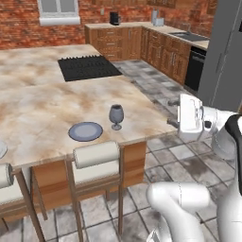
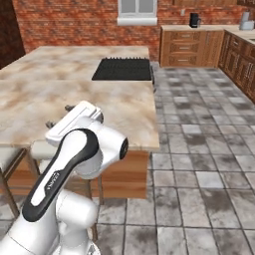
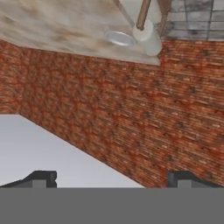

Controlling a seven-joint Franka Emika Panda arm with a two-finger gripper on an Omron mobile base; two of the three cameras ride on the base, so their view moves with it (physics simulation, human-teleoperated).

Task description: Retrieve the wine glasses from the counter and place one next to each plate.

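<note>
One dark translucent wine glass point(image 1: 116, 116) stands upright on the marbled island table point(image 1: 42, 113), just right of a pale round plate point(image 1: 85, 131). A second plate point(image 1: 1, 150) peeks in at the table's left edge. My gripper point(image 1: 172, 113) hangs open and empty beyond the table's right edge, pointing toward the glass from well apart. In the right base view the gripper point(image 2: 59, 115) sits over the table's near edge and my arm hides the glass. The hand view, rolled upside down, shows a plate point(image 3: 119, 38) on the table and my fingertips point(image 3: 41, 178) wide apart. The counter point(image 1: 33, 61) lies behind.
A dark cooktop point(image 1: 87, 67) is set in the far part of the table. Stools with padded backs point(image 1: 97, 155) stand along the table's near side. Brown cabinets point(image 1: 165, 52) and a sink line the right wall. Tiled floor point(image 2: 199, 149) lies open to the right.
</note>
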